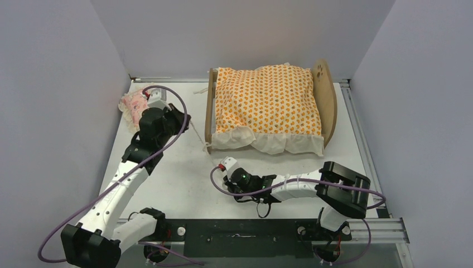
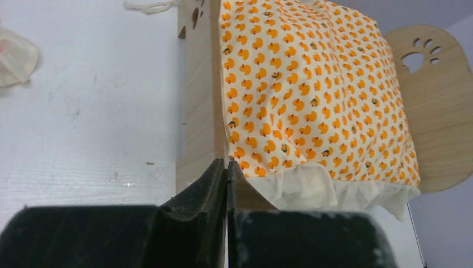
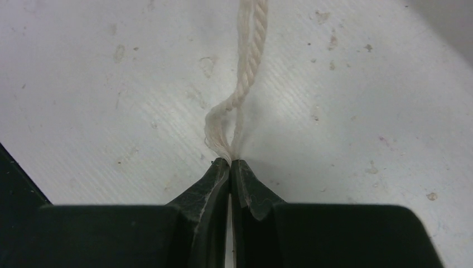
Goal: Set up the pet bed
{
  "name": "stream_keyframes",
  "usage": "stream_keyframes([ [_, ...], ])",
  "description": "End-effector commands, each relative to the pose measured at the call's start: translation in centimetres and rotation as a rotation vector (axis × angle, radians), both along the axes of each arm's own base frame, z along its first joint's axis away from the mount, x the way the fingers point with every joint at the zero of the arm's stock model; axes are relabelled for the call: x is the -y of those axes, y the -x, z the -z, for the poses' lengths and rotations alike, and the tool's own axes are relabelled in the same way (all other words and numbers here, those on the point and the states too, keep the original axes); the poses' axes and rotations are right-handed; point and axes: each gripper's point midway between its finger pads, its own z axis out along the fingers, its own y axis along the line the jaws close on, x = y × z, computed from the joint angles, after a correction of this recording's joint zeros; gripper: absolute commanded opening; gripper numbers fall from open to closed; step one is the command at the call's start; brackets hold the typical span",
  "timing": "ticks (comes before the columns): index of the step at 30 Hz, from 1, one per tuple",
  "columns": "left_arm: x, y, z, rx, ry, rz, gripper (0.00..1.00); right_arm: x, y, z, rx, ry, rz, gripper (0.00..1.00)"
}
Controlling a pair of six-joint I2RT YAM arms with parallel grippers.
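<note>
One light plywood frame, the pet bed (image 1: pixel 329 103), stands at the far middle of the table (image 1: pixel 184 184), headboard to your right, with the duck-print mattress cushion (image 1: pixel 268 100) lying in it. Judge it stiff but thin, easy to slide or tip; grip the footboard (image 2: pixel 198 111) edge, not the soft frill. Your right gripper (image 3: pixel 230 163) has its jaws pinching a white twisted cord (image 3: pixel 248 72). Your left gripper (image 2: pixel 226 164), near the footboard, has its jaws pinching white cord too. A pink pillow (image 1: pixel 133 105) lies well apart, far left.
</note>
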Motion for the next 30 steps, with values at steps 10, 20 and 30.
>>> stream_keyframes([
  [10, 4.6, -3.8, -10.4, 0.25, -0.104, 0.15, 0.0, 0.0, -3.3, -0.3, -0.04, -0.026, 0.058, 0.05],
  [20, 2.1, -11.2, -10.1, 0.24, -0.233, 0.0, 0.0, -1.5, 2.7, -1.2, -0.108, -0.047, -0.189, 0.05],
  [30, -2.2, -16.0, -8.0, 0.154, -0.334, -0.185, 0.0, 0.4, 5.3, -1.3, -0.156, -0.009, -0.265, 0.05],
])
